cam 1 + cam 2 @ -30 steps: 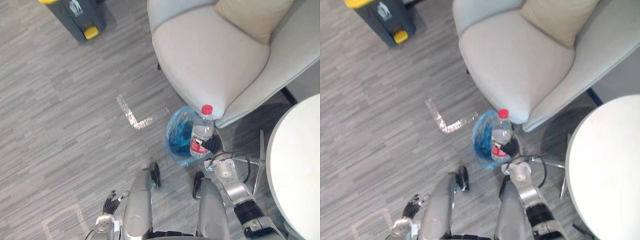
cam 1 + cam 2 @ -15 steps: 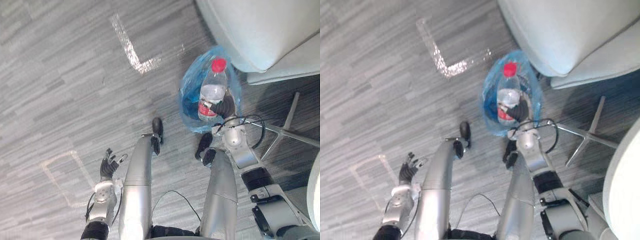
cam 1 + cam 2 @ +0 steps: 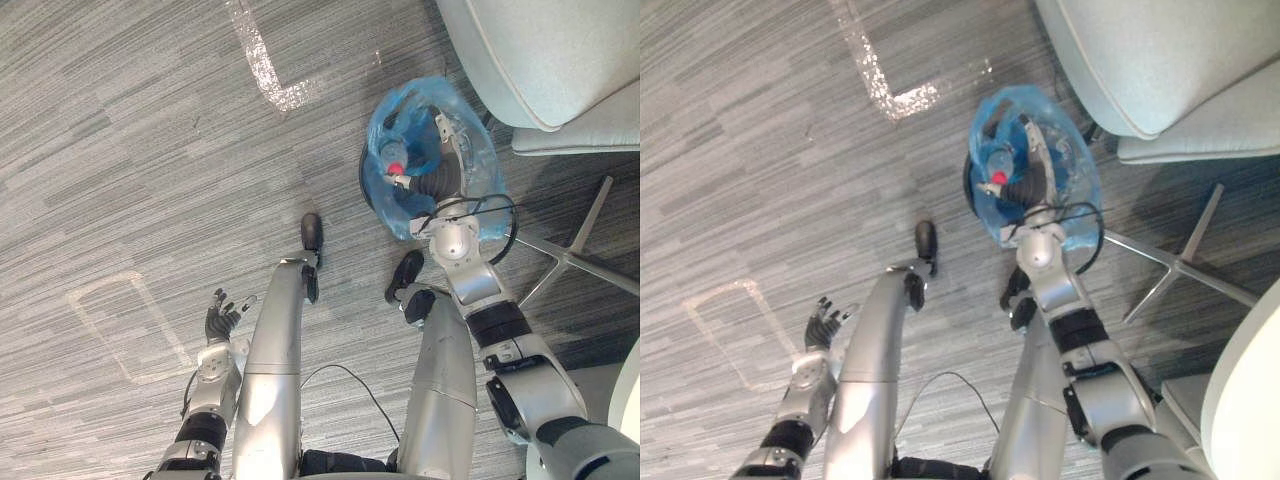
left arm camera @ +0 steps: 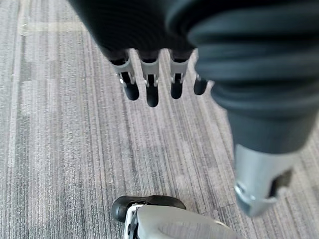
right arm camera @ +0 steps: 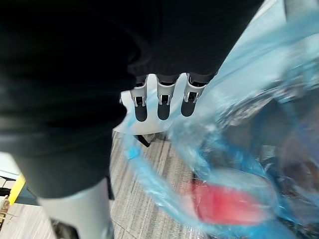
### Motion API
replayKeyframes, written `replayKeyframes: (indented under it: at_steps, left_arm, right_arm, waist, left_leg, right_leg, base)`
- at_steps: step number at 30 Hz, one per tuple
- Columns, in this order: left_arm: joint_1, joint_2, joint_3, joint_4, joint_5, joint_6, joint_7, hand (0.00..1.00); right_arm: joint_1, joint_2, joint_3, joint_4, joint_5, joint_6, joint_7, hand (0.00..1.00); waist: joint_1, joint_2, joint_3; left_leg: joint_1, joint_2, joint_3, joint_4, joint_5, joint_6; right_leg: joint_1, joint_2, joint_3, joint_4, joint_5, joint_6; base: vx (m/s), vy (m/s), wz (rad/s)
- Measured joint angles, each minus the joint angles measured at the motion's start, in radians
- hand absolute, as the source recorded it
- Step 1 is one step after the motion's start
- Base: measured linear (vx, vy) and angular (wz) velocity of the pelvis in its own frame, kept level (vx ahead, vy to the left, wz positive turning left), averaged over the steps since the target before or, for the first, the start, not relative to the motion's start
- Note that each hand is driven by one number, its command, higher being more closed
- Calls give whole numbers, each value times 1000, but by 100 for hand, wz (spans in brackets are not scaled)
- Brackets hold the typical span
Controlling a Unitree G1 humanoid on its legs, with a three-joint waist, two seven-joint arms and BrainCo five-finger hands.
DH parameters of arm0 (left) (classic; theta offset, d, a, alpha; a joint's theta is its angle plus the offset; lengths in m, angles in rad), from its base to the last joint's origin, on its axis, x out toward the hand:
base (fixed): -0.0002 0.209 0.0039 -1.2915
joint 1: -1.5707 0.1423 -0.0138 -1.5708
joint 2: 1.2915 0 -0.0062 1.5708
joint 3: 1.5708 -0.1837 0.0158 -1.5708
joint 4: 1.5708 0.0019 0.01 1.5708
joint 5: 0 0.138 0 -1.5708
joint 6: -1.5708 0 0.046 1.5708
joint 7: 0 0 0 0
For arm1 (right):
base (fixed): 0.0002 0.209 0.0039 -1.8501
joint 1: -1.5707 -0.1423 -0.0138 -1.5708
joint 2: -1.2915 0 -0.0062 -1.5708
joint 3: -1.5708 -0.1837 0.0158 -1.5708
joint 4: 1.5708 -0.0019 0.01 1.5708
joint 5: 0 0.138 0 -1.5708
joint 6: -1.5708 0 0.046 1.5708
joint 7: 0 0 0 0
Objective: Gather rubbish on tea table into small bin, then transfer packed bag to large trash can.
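A small bin lined with a blue bag stands on the floor beside the armchair. Inside it lies a clear plastic bottle with a red cap, its red part seen past the bag's rim in the right wrist view. My right hand hangs over the bin's mouth, its fingers straight and holding nothing. My left hand hangs low at my left side above the carpet, its fingers relaxed and empty.
A light grey armchair stands just beyond the bin. A metal star base spreads on the floor to the right, with a white round table edge at the lower right. Tape marks lie on the grey carpet.
The bottle, held upright over the bin by my right hand, now lies inside the bag and that hand's fingers have straightened. The camera has tilted down, so the whole picture has shifted.
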Motion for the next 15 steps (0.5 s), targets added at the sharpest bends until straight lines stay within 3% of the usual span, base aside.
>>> replayKeyframes:
  at_steps: [1,8,10,15]
  left_arm:
    - [-21,13,0,2,-2,-2,0,0]
    - [-28,28,9,-2,66,-12,26,0]
    - [-15,43,9,-20,90,-12,33,0]
    - [-8,46,8,-61,97,-21,46,0]
  right_arm:
    - [7,9,15,1,-39,0,1,0]
    - [40,-16,28,11,-189,10,12,0]
    - [39,-17,42,15,-231,11,19,0]
    - [34,-43,82,69,-309,28,41,0]
  waist:
    - [-3,-10,1]
    - [-8,-18,1]
    - [-8,-34,0]
    - [-4,-37,-3]
  left_leg:
    - [7,3,1,-4,3,-3]
    - [48,23,12,-45,25,-8]
    - [68,37,32,-50,24,-7]
    - [108,50,57,-78,23,-7]
  right_leg:
    - [2,3,2,0,2,-4]
    - [35,27,2,-52,34,-20]
    - [44,37,16,-67,49,-24]
    - [75,54,34,-118,82,-22]
  base:
    - [-48,-54,-5]
    - [-48,-34,-12]
    - [-40,-27,-30]
    - [-32,-6,-19]
